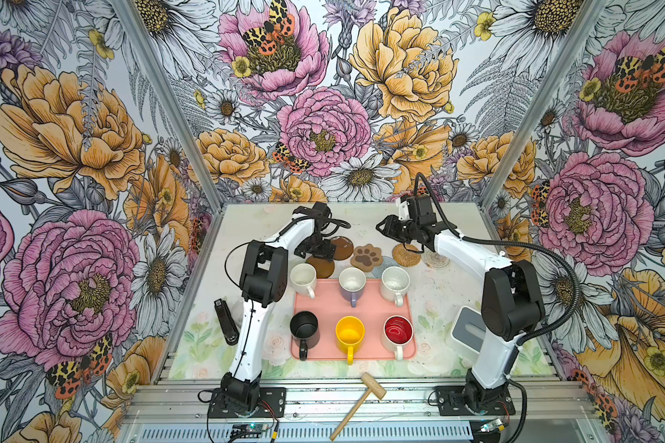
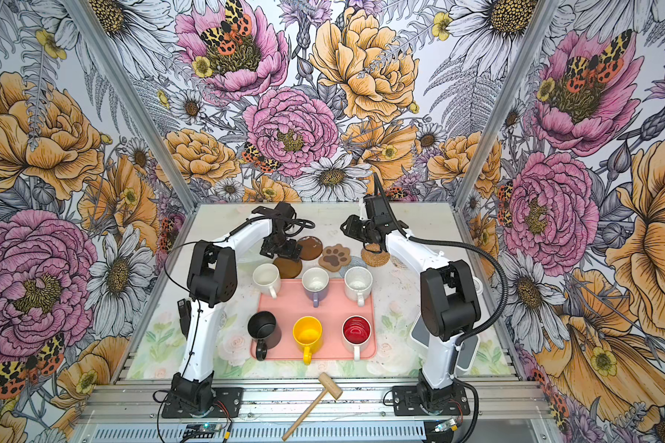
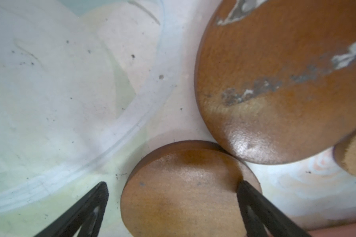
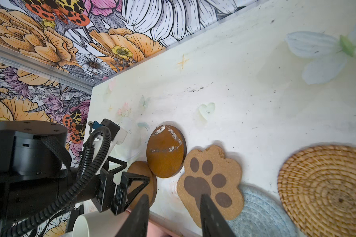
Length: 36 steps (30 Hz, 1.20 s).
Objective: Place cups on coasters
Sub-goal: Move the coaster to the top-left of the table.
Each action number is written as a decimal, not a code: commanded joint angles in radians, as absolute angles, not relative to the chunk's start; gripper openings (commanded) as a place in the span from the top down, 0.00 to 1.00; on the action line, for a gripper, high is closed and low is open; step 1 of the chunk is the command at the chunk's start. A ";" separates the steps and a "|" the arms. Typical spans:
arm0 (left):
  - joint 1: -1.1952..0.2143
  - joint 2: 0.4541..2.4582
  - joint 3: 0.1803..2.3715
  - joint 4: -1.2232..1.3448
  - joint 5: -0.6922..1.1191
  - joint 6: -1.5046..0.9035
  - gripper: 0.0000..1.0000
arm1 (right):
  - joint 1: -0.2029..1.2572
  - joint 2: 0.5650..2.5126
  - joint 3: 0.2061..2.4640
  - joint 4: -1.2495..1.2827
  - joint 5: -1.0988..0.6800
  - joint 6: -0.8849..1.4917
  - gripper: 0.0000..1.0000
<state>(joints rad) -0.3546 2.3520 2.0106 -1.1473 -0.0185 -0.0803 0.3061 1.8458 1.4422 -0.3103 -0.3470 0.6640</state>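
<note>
Nearest the camera, a wooden mallet (image 1: 374, 385) lies on the metal rail at the front edge of the table (image 1: 361, 218), between the 2 arm bases. Behind it a pink tray (image 1: 373, 310) carries 2 rows of 3 upright mugs with their handles toward the front. The near row holds the black mug (image 1: 304, 328), yellow mug (image 1: 349, 333) and red-lined white mug (image 1: 398, 331). The far row holds the left white mug (image 1: 303, 278), lavender mug (image 1: 352, 285) and right white mug (image 1: 395, 284). The left white mug stands at the tray's far left corner, and I cannot tell whether its base is wholly on the tray. Beyond the tray the 6 coasters lie flat on the table. The near brown disc (image 1: 322, 267) is just behind the left white mug, and the marked brown disc (image 1: 342, 248) touches it. Next come the paw coaster (image 1: 366, 257), the grey-blue woven round (image 4: 261, 213) partly under the paw, the tan woven round (image 1: 406, 254) and the pale woven round (image 1: 436, 261) beside the right arm. The left jaws hang low over the near brown disc, spread wide and holding nothing. In the left wrist view 1 fingertip (image 3: 103, 190) is over bare table and the other is at the disc's opposite edge. The right jaws are raised above the table behind the paw coaster, partly open and empty. A black stapler (image 1: 225, 320) lies left of the left arm, and a white and grey box (image 1: 467, 330) stands beside the right arm.
</note>
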 commanded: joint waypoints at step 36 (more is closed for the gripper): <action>-0.344 2.393 1.966 -1.147 -0.125 -0.084 0.01 | 0.296 1.802 1.420 -0.306 -0.340 0.650 0.57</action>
